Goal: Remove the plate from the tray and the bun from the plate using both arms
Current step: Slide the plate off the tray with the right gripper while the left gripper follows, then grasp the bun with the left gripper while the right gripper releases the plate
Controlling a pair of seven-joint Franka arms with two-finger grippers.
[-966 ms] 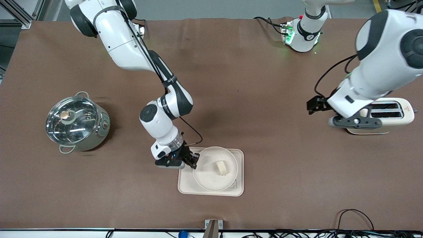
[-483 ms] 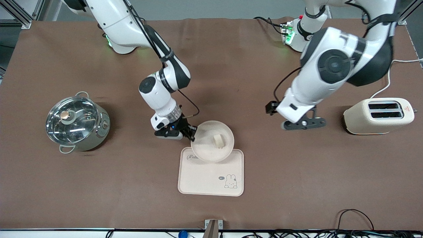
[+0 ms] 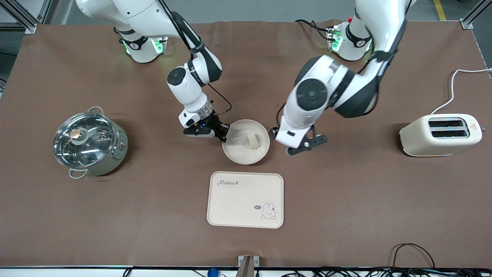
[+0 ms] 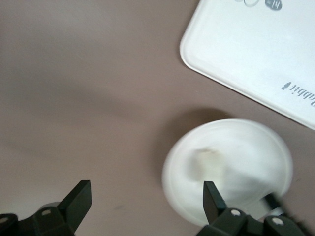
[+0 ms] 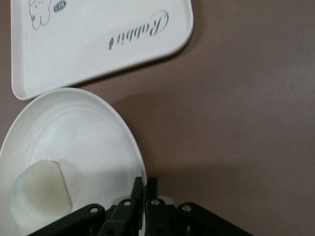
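The round cream plate (image 3: 240, 152) hangs by its rim from my right gripper (image 3: 223, 135), which is shut on it, over the table farther from the front camera than the tray. The small pale bun (image 3: 253, 141) lies in the plate. In the right wrist view the fingers (image 5: 144, 189) pinch the plate's rim (image 5: 74, 128), and the bun (image 5: 39, 189) sits inside. My left gripper (image 3: 306, 144) is open and empty, beside the plate toward the left arm's end. The left wrist view shows that gripper (image 4: 146, 196) spread wide near the plate (image 4: 251, 152) and bun (image 4: 209, 164).
The rectangular cream tray (image 3: 245, 200) with a rabbit drawing lies bare, nearer the front camera. A steel pot with a glass lid (image 3: 89, 143) stands toward the right arm's end. A cream toaster (image 3: 440, 134) with its cable stands toward the left arm's end.
My right gripper has carried the plate with the bun off the tray, away from the front camera. My left arm has swung from the toaster to beside the plate.
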